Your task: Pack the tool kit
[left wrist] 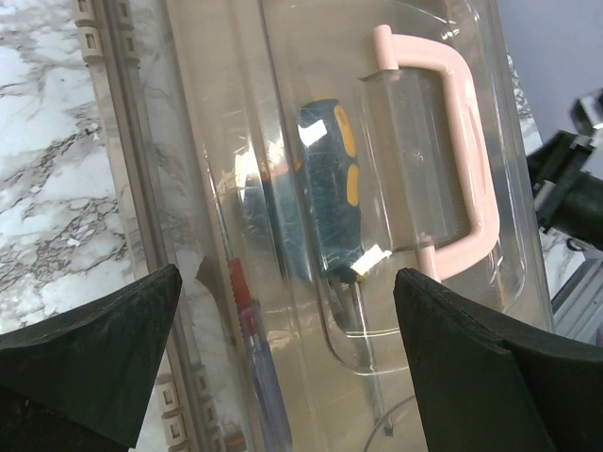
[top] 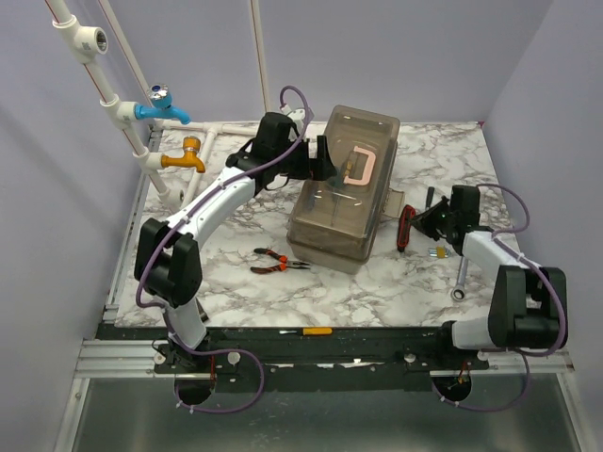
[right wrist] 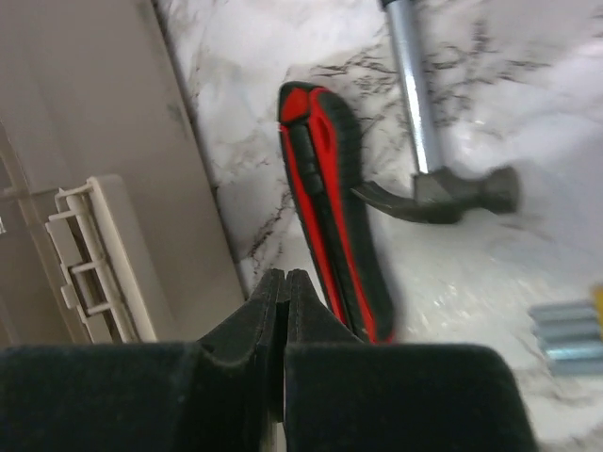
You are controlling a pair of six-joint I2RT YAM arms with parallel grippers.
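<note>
Marble-patterned bench fills the middle of the top view. Grey walls surround it, and white pipes with a blue tap and an orange tap stand in the upper left. You have the toolbox at centre frame, lid down, with its pink handle on top.

Your left hand sits at the box's left edge near the handle, released. In the left wrist view its two fingers stand wide apart over the smoky lid; whether they touch it you cannot tell. Through the lid you can see a dark screwdriver with orange inserts lying beside the handle.

Your right hand is low over the bench just right of the box, clenched, its fingers pressed together with nothing between them. In the right wrist view a red-and-black handled tool lies just beside those fingers. A small hammer lies beyond it, and the box's beige latch is at the left. Red-handled pliers lie on the bench at the lower left of the box. A wrench lies at the right of the frame, apart from the box.
</note>
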